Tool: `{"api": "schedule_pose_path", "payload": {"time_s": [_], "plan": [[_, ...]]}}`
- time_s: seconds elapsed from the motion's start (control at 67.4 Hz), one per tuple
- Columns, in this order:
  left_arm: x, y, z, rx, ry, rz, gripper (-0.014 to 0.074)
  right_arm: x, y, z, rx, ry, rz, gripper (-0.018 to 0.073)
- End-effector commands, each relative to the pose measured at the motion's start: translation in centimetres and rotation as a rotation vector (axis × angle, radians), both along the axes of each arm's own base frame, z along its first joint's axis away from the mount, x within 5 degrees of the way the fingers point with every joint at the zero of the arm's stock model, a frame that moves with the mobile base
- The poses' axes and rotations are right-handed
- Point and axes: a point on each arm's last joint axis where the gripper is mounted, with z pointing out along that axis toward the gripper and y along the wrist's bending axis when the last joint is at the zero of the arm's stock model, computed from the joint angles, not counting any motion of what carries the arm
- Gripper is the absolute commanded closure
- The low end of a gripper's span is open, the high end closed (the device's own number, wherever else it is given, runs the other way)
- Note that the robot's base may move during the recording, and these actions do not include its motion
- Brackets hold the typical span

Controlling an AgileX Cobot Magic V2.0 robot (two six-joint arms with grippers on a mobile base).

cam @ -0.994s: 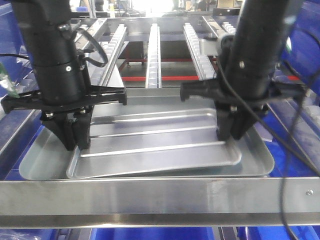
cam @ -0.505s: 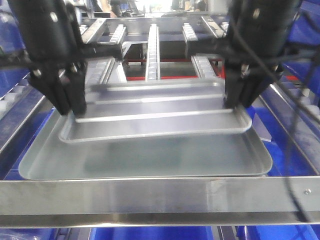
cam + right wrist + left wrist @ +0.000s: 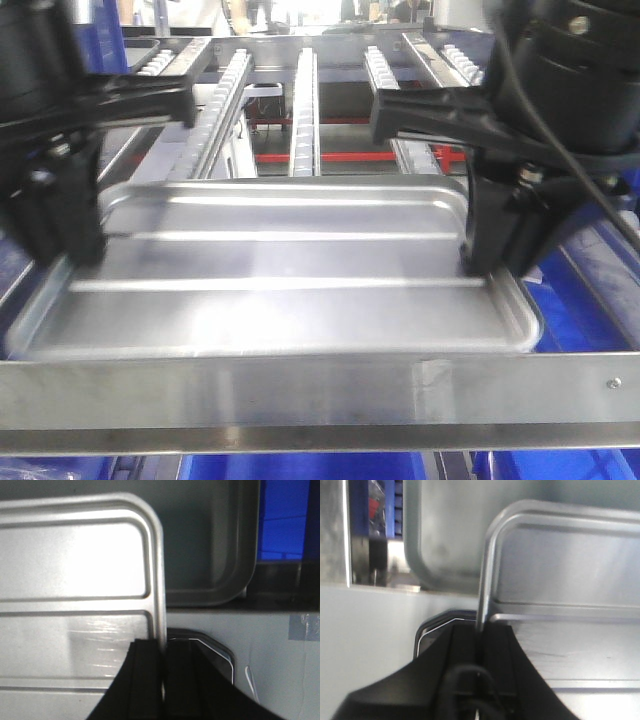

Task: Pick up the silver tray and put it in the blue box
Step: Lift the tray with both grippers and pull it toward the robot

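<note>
Both your arms come down from the top of the front view, wrists upright, fingers pointing down.

- Left gripper sits at the 9 o'clock edge of the silver tray. In the left wrist view its black fingers are pinched tight on the thin left rim, with no gap showing on either side of the metal.
- Right gripper sits at the tray's 3 o'clock edge. The right wrist view shows the same hold, both fingers closed flat on the right rim.
- The tray hangs between the two grippers, roughly level, open side up, its two long ridges running from 9 to 3 o'clock.

Around you:
- A second grey tray lies under the held one and shows past its far corners in both wrist views.
- A steel crossbar spans the front view at the tray's 6 o'clock and covers its near rim.
- Roller rails run away at 12 o'clock.
- Blue plastic shows at 4 o'clock and under the crossbar. You cannot tell from here whether it is the box.
</note>
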Motion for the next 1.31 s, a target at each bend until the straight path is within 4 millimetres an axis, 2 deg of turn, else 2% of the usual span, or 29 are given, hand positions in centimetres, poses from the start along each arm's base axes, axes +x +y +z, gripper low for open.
{"api": "schedule_pose_path", "payload": {"time_s": [0.0,0.282,0.43,0.579,0.727,1.291], "plan": [[-1.0,0.4,1.6,-0.059,-0.071,0.012,0.0697,-0.7,-0.1,1.2,0.048,-0.059,-0.004,0.0509],[-1.9,0.2,1.4,-0.053,-0.044,-0.007,0.0697,-2.6,0.9,0.2,0.041,-0.021,0.021,0.0509],[-3.1,-0.6,0.9,-0.031,-0.033,-0.064,0.0697,-2.7,1.0,0.2,0.031,-0.022,0.012,0.0509],[-3.9,-0.7,0.1,-0.017,-0.006,-0.047,0.0697,-3.0,0.7,0.5,0.025,-0.017,0.007,0.0509],[-4.1,-0.8,0.1,-0.008,-0.01,-0.06,0.0697,-3.2,0.3,1.3,0.039,-0.047,0.003,0.0509],[-4.0,-0.9,0.2,-0.009,-0.019,-0.062,0.0697,-3.4,0.1,0.4,0.026,-0.04,0.001,0.0509]]}}
